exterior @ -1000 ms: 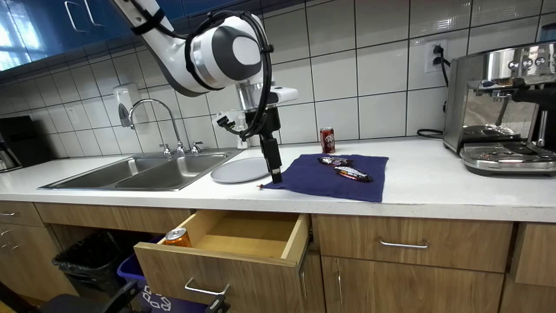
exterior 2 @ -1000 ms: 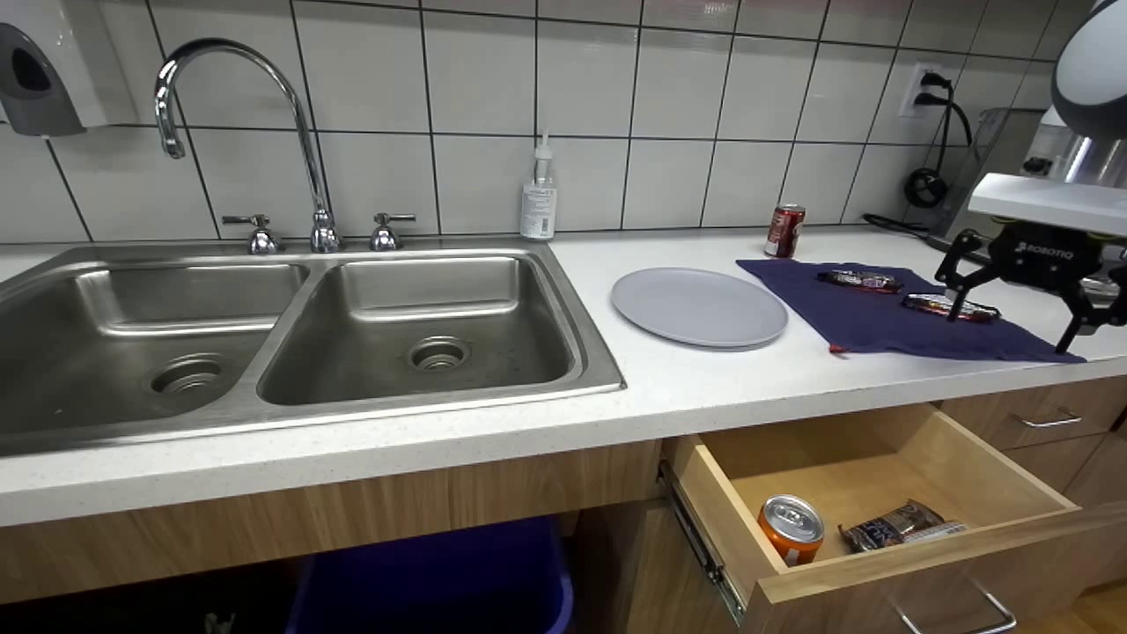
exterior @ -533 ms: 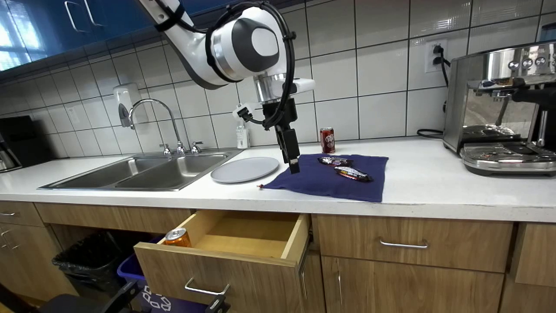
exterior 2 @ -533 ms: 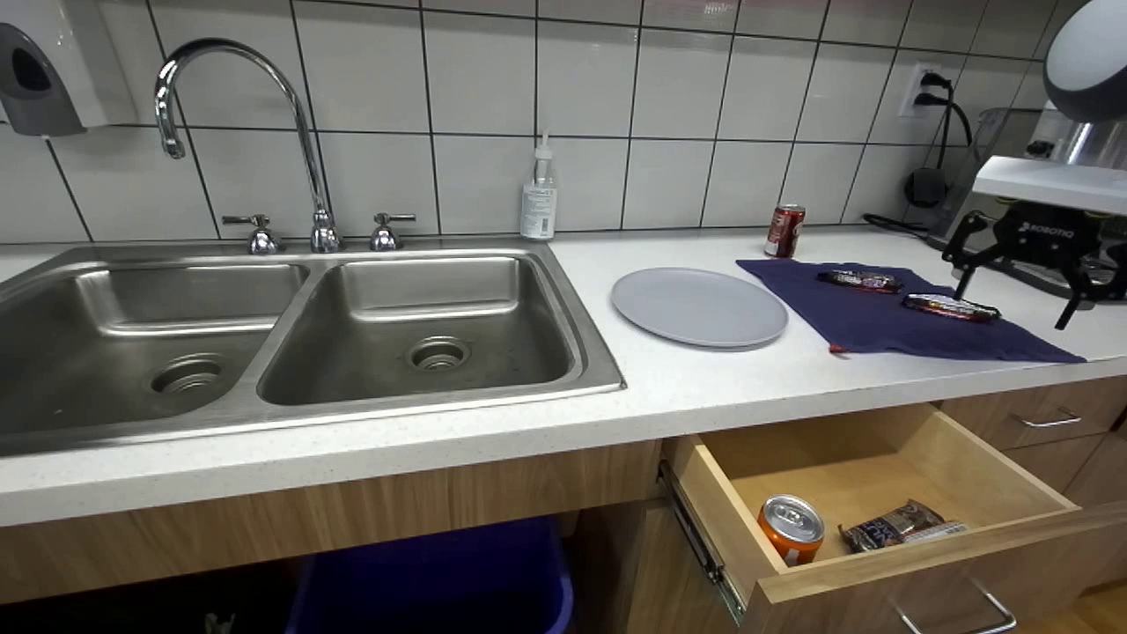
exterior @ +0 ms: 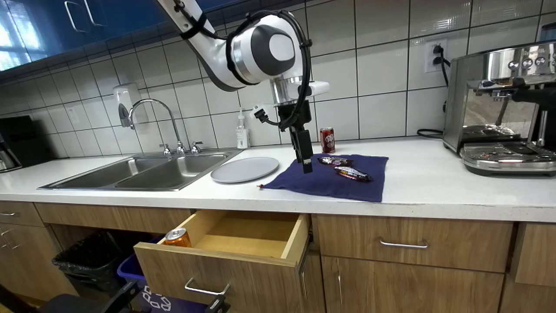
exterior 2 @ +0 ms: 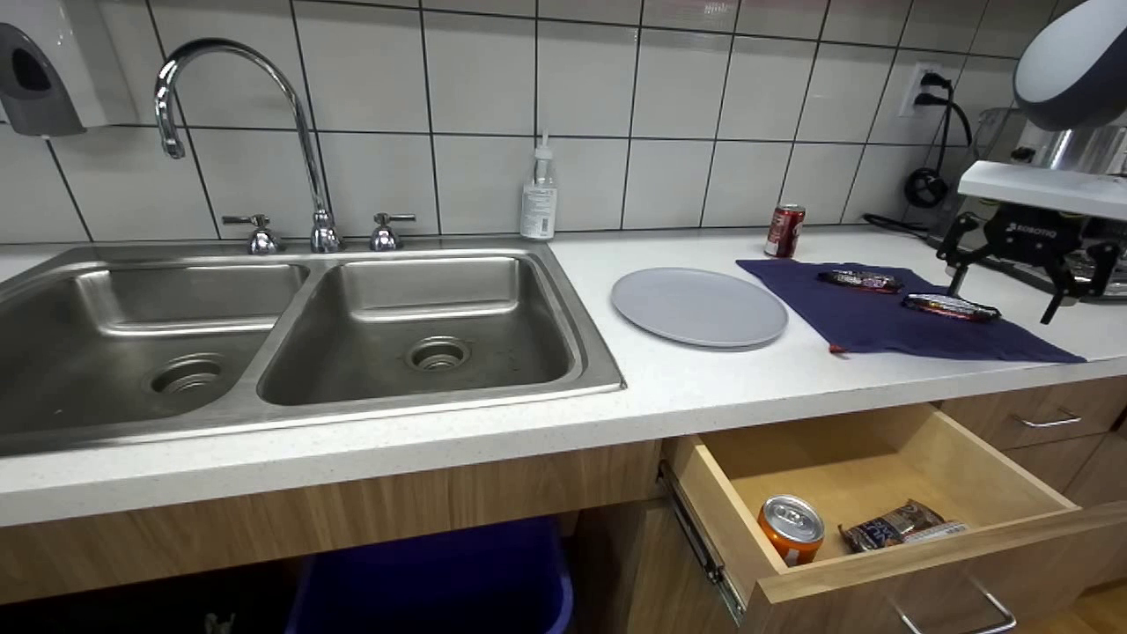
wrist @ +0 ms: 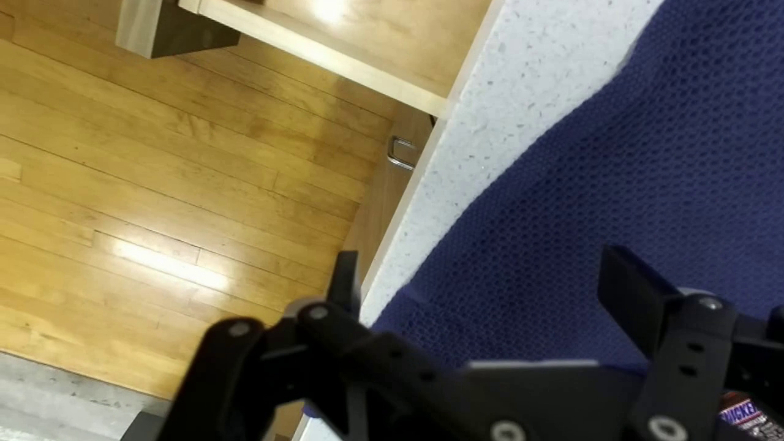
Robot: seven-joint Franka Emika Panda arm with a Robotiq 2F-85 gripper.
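Note:
My gripper point(exterior: 307, 168) is open and empty above the dark blue towel point(exterior: 330, 188) on the counter. In the wrist view the gripper point(wrist: 479, 260) has its fingers wide apart over the towel point(wrist: 674, 159), with nothing between them. Two wrapped candy bars lie on the towel: a farther bar point(exterior 2: 860, 281) and a nearer bar point(exterior 2: 951, 306), the nearest thing to the gripper point(exterior 2: 1001, 305). Part of a bar with Snickers lettering point(wrist: 750, 416) shows at the lower right of the wrist view. A dark red can point(exterior: 327, 140) stands upright behind the towel.
A grey plate point(exterior 2: 700, 306) lies between towel and sink point(exterior 2: 423, 352). Below the counter edge, an open drawer point(exterior: 217, 274) holds an orange can point(exterior 2: 791, 530) and a wrapped snack point(exterior 2: 898, 527). A coffee machine point(exterior: 504, 108) and a pump bottle point(exterior 2: 539, 202) stand on the counter.
The gripper has moved from near the towel's edge rightward over the towel in an exterior view. It stays open. The bars, cans, plate and drawer have not moved.

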